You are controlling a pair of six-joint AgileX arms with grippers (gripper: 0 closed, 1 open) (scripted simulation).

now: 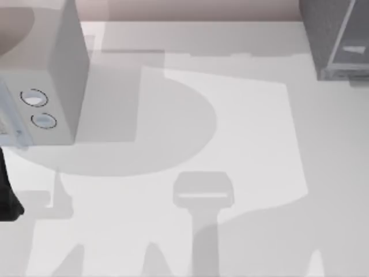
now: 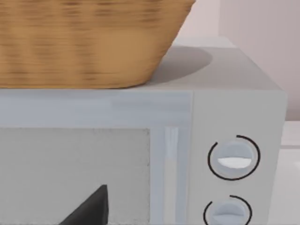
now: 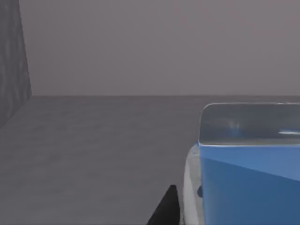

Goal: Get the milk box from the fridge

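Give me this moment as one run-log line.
step: reaching for milk box | right gripper: inside fridge, beside milk box, not gripped | left arm: parked by microwave | basket: on microwave

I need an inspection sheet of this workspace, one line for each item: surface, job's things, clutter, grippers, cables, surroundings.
Surface: pale table, crossed by grey shadows.
Job's things: milk box, blue face, on a dark grey floor, seemingly inside the fridge at the table's far right corner.
Clutter: pale grey microwave with two round dials at far left; wicker basket on its top.
Grippers: right finger tip close beside the milk box; left finger tip facing the microwave door.
Cables: nothing seen.
Surroundings: plain pinkish wall behind the table.
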